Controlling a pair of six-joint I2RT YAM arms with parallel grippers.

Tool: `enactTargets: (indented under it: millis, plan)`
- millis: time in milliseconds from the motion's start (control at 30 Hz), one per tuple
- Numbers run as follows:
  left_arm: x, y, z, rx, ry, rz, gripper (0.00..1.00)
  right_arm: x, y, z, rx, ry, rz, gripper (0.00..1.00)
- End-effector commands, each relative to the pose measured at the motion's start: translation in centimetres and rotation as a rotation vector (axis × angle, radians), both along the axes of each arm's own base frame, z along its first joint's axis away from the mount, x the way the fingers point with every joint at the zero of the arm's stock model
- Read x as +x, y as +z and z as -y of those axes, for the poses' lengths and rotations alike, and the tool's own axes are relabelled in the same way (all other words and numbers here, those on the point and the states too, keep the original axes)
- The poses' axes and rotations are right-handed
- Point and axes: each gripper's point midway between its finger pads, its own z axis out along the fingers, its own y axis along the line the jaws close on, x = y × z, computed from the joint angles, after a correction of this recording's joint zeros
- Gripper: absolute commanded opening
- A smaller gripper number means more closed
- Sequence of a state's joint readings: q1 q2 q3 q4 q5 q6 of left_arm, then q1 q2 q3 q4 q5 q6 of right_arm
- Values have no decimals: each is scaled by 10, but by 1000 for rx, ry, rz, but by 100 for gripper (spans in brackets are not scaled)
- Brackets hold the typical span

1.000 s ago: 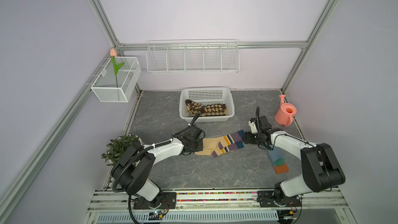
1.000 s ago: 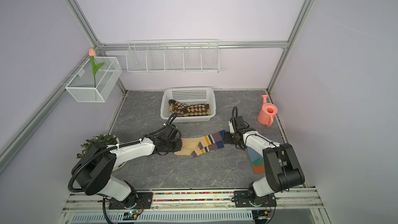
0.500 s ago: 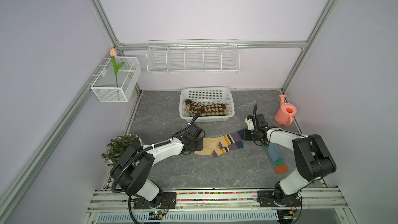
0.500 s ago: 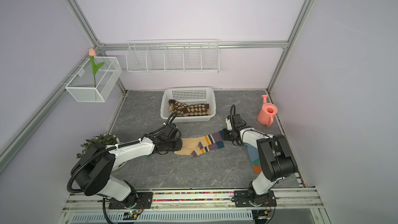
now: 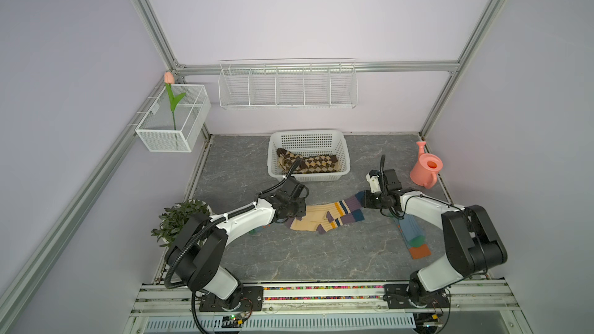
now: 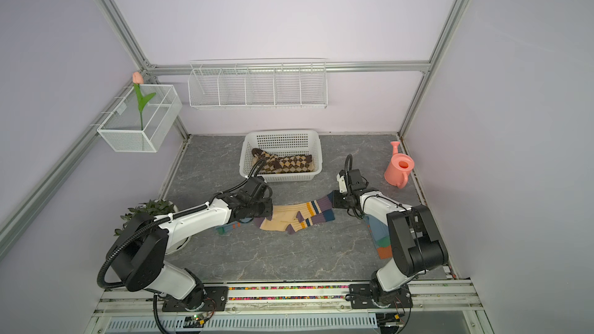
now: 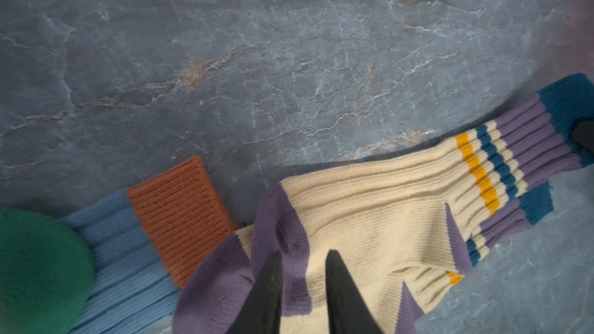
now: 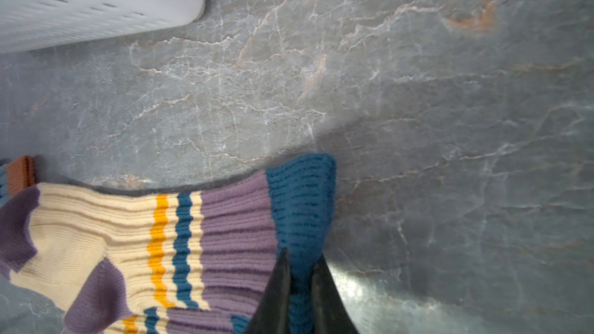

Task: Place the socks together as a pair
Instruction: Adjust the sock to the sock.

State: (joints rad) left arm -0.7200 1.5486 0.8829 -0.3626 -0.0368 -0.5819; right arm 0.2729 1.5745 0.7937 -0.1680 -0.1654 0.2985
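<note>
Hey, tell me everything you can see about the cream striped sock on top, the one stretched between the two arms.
The cream sock is ribbed knit, with purple toe and heel, yellow and navy stripes, a purple band and a teal cuff. It lies stretched and slightly rumpled on the grey table, overlapping a matching sock. The right hand pinches its cuff. The left hand is open over its toe, which overlaps a blue sock's orange cuff.

Cream ribbed purple-navy-yellow striped socks (image 5: pixel 324 220) lie overlapped; blue-grey orange-cuffed socks (image 5: pixel 409 230) flank them; brown argyle knit socks (image 5: pixel 313 163) sit in a white plastic basket (image 5: pixel 308 141).
</note>
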Motion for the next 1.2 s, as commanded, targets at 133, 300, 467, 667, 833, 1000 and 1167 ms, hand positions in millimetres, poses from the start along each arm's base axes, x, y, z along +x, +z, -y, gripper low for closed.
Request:
enactTargets:
  millis: [133,300,467,667,833,1000,1167]
  plan:
    - [-3,0,-15,77,24,-9,27,-6,3,-3,-1,24,-2,15]
    - [-5,-5,-11,52,15,-15,28,-6,3,-4,1,26,-2,15]
    - [-3,-21,1,32,3,-41,26,-8,4,-3,-6,27,-3,15]
    - [-2,-23,-4,62,9,-39,13,-9,10,-1,-9,27,12,15]
    - [0,-11,-3,46,11,-18,0,-10,19,-2,1,29,26,14]
    - [0,16,2,0,4,18,0,-16,45,-4,2,39,66,14]
    - [-1,47,-2,-22,5,62,0,-26,75,-4,-4,58,107,13]
